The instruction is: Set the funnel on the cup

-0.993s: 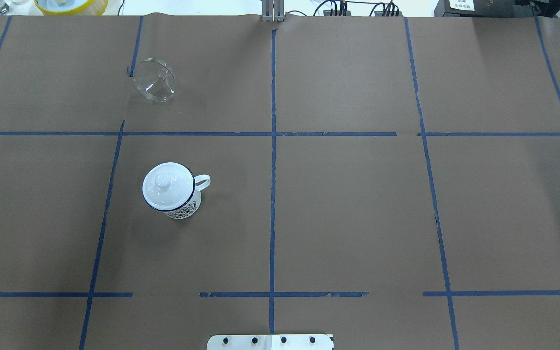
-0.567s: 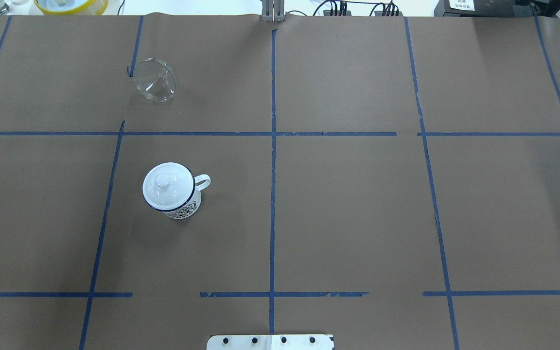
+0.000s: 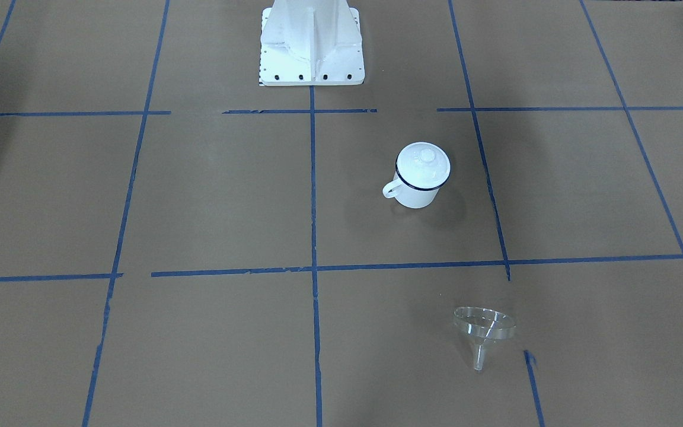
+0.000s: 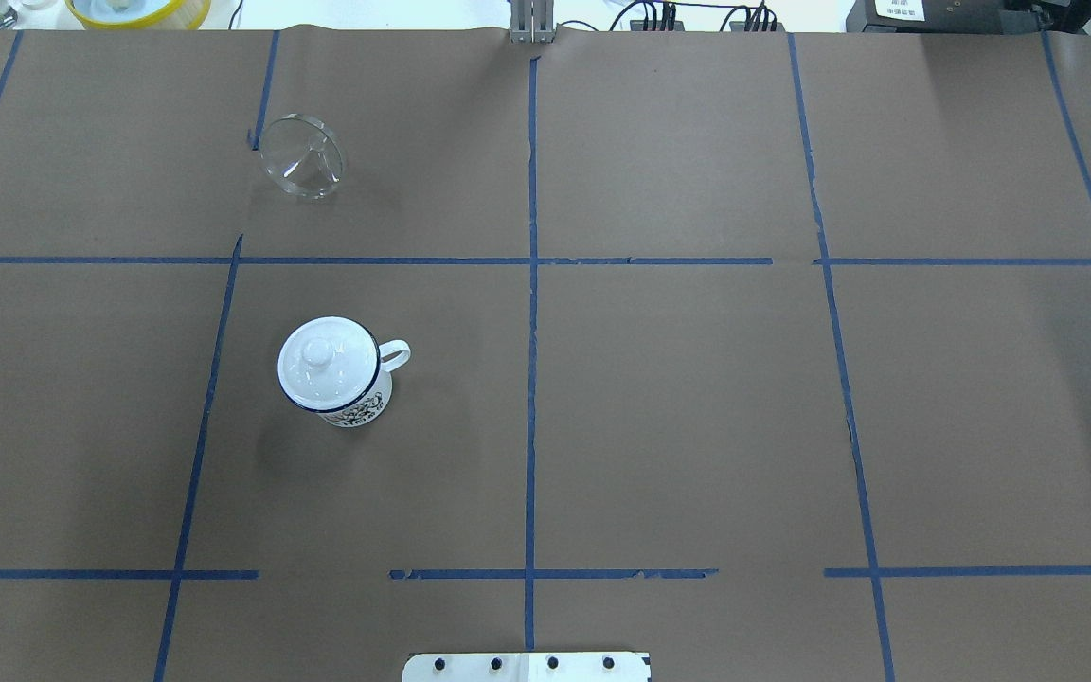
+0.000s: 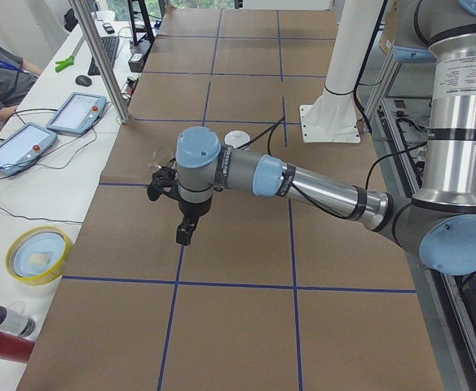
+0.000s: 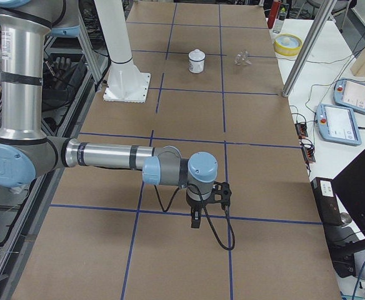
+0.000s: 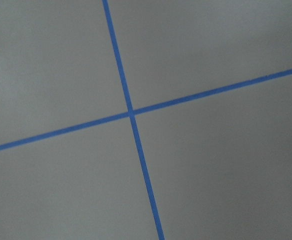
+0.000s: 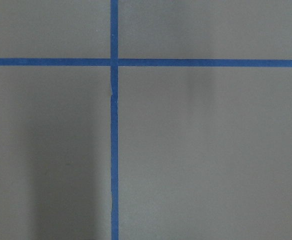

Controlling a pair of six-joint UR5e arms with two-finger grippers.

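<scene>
A knobbed lid (image 4: 322, 363) caps the enamel mug (image 4: 356, 405), so the funnel (image 4: 301, 157), tipped well apart, likely cannot seat yet. I cannot tell whether my left end effector (image 5: 186, 235) or right end effector (image 6: 195, 221) is spread.

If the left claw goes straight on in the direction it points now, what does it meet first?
The left claw points down, so it would likely meet the brown table paper first, near a blue tape crossing. Nothing else shows in its wrist view.
</scene>
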